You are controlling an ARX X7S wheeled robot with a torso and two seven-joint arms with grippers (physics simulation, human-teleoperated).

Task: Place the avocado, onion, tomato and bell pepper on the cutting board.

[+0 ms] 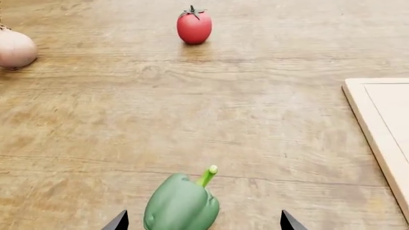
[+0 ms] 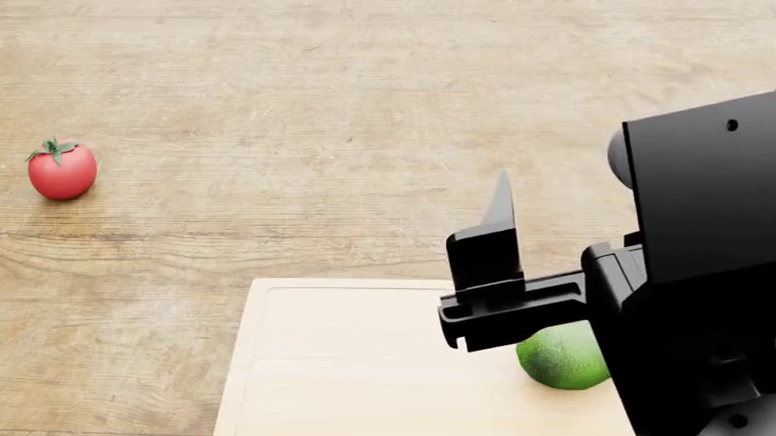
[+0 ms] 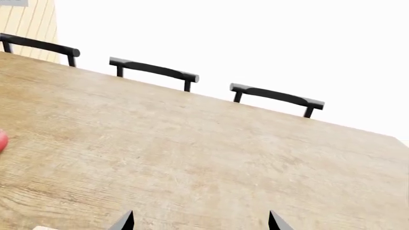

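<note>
Meanwhile, on a wooden table:
Table: pale, grained wood fills all three views; three dark chair backs stand along its far edge in the right wrist view.
Cutting board: lies flat at the near side of the table in the head view; one corner of it also shows in the left wrist view.
Avocado: rests on the board, partly hidden behind the right arm.
Tomato: sits upright on bare wood, well apart from the board; green calyx on top; also seen in the left wrist view.
Onion: on the table, off to one side of the tomato and cut off by the frame edge.
Pepper: lies on the table between the left fingertips, stem tilted up; whether the fingers touch it cannot be told.
Left gripper: fingers spread wide on either side of the pepper.
Right gripper: fingers apart, nothing between them; it points past the board, at bare table.
</note>
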